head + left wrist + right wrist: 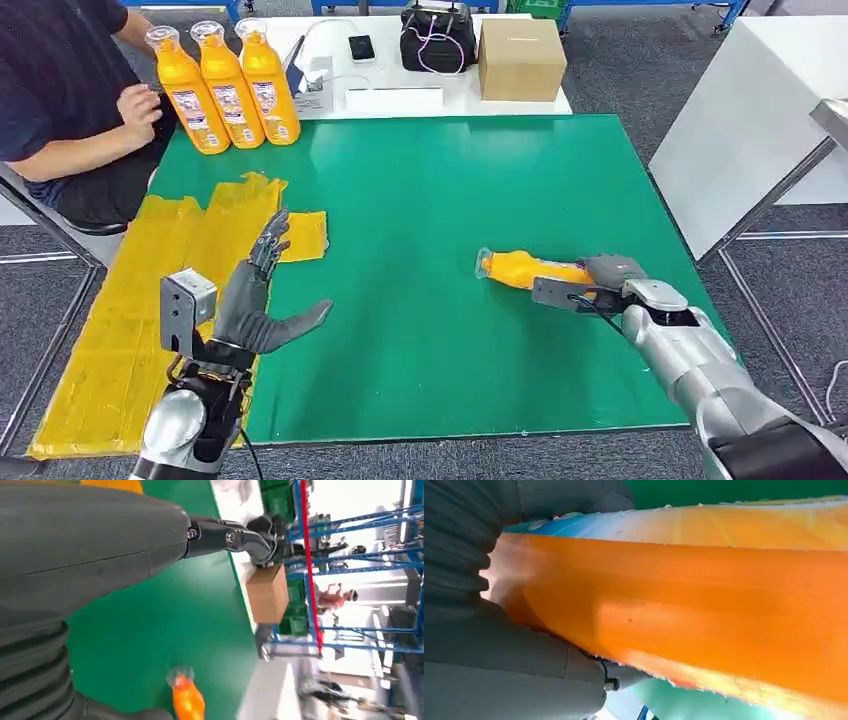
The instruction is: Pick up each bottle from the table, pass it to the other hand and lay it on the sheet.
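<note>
Your right hand [610,275] is gripping the orange plastic bottle [525,268] lying on the green worktop [450,200]; your left hand [262,300] is hovering spread and empty beside the yellow sheet [150,310]

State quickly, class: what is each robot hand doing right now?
Left hand: open, holding nothing.
Right hand: grips the lying orange bottle.

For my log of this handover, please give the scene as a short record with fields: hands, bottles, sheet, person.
right hand: the right hand grips an orange plastic bottle lying sideways over the green table mat
left hand: the left hand holds nothing, fingers spread
other bottles: three upright orange bottles at the mat's far left corner
sheet: crumpled yellow plastic sheet, no bottle on it
person: seated person beside the upright bottles
</note>
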Action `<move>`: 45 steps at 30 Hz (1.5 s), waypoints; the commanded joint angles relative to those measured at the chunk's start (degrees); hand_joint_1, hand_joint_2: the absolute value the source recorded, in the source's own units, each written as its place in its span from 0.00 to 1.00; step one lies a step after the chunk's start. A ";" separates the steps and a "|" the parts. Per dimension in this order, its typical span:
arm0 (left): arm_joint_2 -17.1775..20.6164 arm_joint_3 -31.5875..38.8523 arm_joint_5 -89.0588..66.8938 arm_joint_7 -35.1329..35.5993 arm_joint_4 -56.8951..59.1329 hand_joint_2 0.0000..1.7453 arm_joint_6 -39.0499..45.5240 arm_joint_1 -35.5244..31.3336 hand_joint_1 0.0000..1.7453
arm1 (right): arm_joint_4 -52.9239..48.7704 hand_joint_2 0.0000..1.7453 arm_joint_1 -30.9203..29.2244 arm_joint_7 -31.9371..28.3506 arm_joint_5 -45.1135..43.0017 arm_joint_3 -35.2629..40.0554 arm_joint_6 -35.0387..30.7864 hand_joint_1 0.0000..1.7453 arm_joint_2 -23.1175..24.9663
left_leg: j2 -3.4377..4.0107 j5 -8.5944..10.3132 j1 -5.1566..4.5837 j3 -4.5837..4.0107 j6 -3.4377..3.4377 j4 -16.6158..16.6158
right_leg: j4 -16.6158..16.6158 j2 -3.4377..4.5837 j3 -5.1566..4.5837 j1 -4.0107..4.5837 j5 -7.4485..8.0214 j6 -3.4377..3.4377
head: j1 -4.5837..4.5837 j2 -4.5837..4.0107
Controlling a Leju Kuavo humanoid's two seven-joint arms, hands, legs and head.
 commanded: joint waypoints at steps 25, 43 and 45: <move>3.30 -12.83 30.65 -3.62 -3.96 1.00 3.56 1.62 0.00 | -48.22 1.00 21.33 2.62 -31.57 1.67 -7.94 1.00 15.76 | -0.09 -0.06 0.09 -0.55 -0.18 -0.01 | 0.06 -0.01 -0.61 0.08 -0.12 -0.08 | -0.04 0.00; 4.42 -17.53 27.42 -5.48 -4.43 1.00 5.44 -0.93 0.00 | -44.87 1.00 15.77 3.65 -31.90 8.82 -8.20 1.00 16.19 | -0.13 -0.04 0.08 -0.61 -0.16 -0.05 | 0.03 -0.04 -0.62 0.06 -0.11 -0.07 | -0.02 0.00; 4.41 -18.19 26.01 -5.67 -3.98 1.00 6.36 -1.58 0.00 | -44.59 1.00 15.07 4.21 -30.61 10.78 -7.95 1.00 16.42 | -0.18 0.00 0.08 -0.72 -0.14 -0.05 | 0.04 -0.07 -0.74 0.06 -0.08 -0.05 | -0.04 0.00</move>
